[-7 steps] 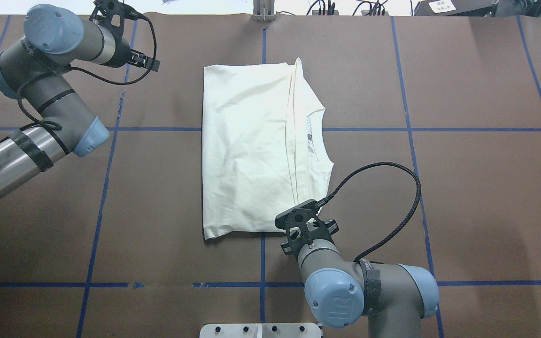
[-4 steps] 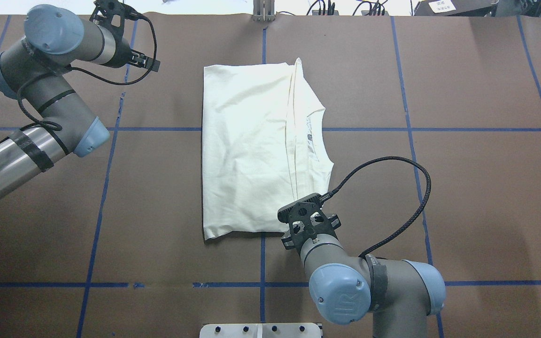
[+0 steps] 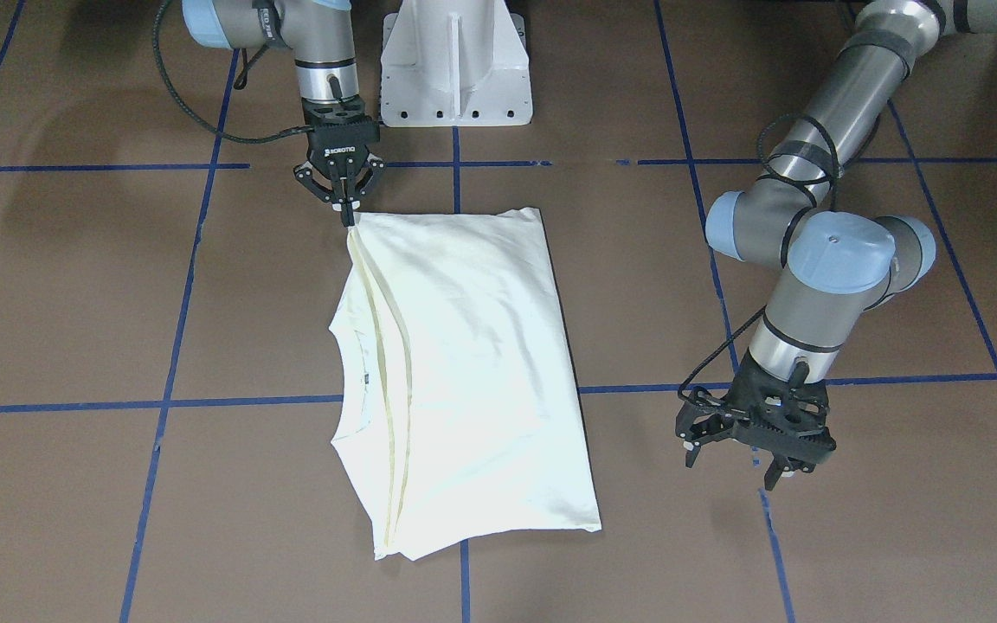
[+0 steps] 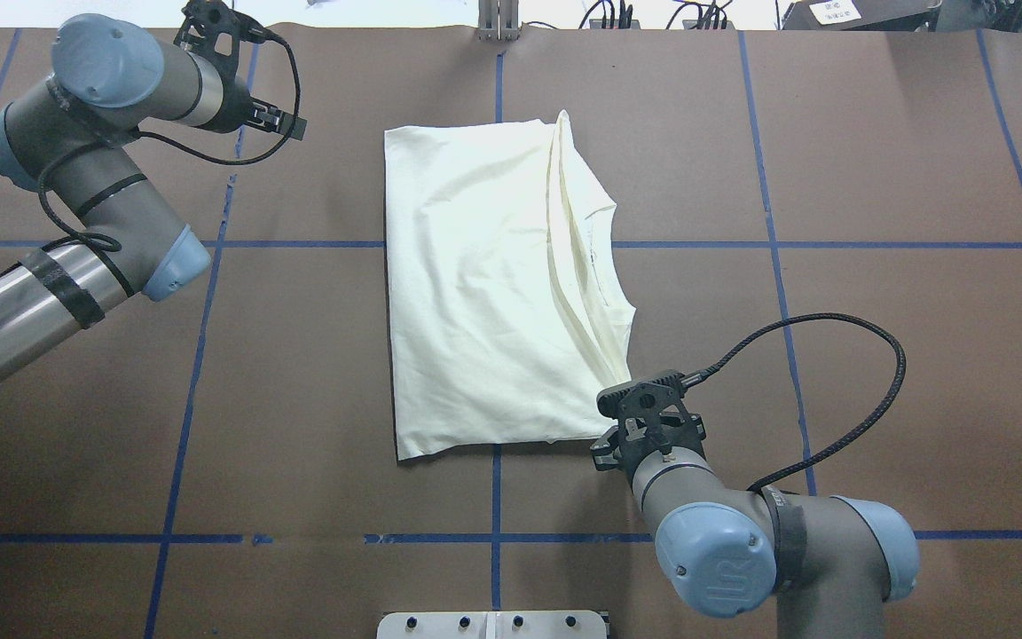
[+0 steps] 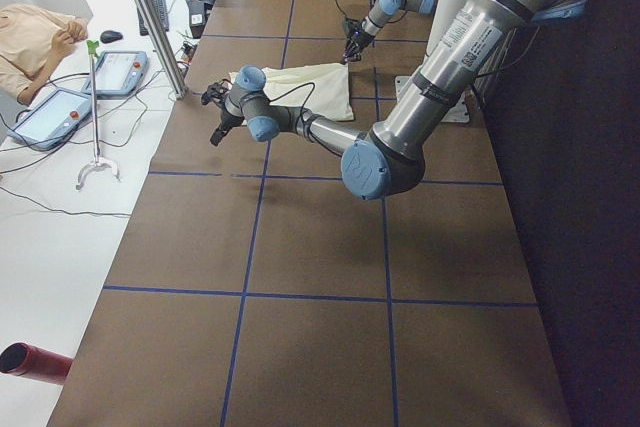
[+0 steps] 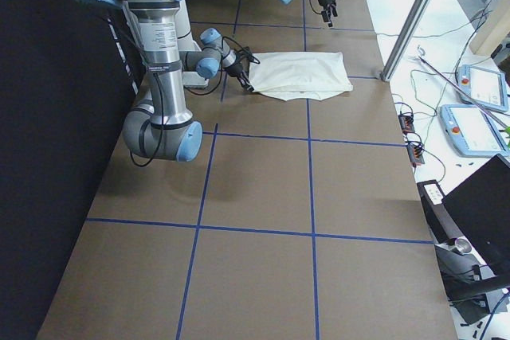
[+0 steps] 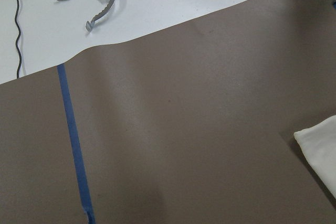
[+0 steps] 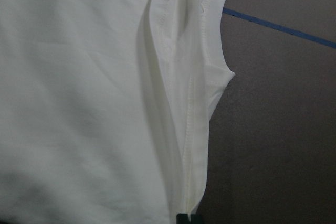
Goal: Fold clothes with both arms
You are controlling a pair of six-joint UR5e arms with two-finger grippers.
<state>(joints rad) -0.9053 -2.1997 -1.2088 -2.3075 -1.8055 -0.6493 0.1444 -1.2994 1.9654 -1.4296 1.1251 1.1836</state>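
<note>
Compared with a second ago, the right gripper [image 3: 348, 214] is found further toward the robot's right, and the near corner of the T-shirt [image 4: 475, 284] is carried along with it. The doubled hem edge, earlier almost straight along the cloth, is now drawn into a slant from the far corner to the gripped one. The near left corner of the cloth is shifted slightly to the right. The small label at the neckline, plain before, is now mostly hidden in the top view by the pulled layer. The left arm [image 4: 85, 222] is hardly altered.

One T-shirt is counted. It is laid folded at the middle of the table [image 4: 875, 355], plain pale side up, with the neckline toward the robot's right. Its near right corner is pinched between the closed fingers of the right gripper, low over the table. In the right wrist view the hem is seen running down to a black fingertip [image 8: 182, 218].

Two arms and two grippers are counted. The left gripper [image 3: 734, 467] is held with its fingers spread apart, above the table and well apart from the cloth. The brown surface is divided into a grid by blue tape lines [image 4: 768, 244], and one white pedestal [image 3: 455, 61] is seen at the robot's edge.
</note>
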